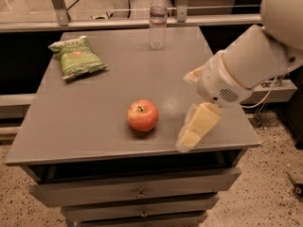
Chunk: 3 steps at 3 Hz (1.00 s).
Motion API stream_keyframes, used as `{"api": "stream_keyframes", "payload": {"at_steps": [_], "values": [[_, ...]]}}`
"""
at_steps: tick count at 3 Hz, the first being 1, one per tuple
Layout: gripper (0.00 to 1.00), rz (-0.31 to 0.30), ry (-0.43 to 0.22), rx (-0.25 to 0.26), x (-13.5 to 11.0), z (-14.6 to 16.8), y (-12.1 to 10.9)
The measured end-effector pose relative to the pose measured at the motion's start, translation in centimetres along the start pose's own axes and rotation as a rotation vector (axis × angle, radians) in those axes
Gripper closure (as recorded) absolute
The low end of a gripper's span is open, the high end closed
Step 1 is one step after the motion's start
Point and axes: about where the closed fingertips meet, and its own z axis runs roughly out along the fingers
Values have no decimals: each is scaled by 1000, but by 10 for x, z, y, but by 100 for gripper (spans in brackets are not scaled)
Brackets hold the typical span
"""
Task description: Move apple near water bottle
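Round red-orange apple (142, 115) sits on the grey worktop (85, 122), front-centre, nothing touching it. My gripper (187, 111) hangs over the worktop's front-right part, near the apple but not in contact. Jaws spread apart, nothing between them; the apple lies outside the gap, to their left in the camera view. Slim clear plastic water bottle (158, 20) stands upright at the far edge, well apart from the apple. Green crinkly snack bag (76, 57) lies far-left.
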Motion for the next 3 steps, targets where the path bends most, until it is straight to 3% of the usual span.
{"api": "stream_keyframes", "payload": {"at_steps": [1, 2, 3], "values": [[0, -18, -122, -23, -29, 40, 9], [0, -31, -205, -8, -47, 67, 5], [20, -22, -259, 19, -55, 90, -7]]}}
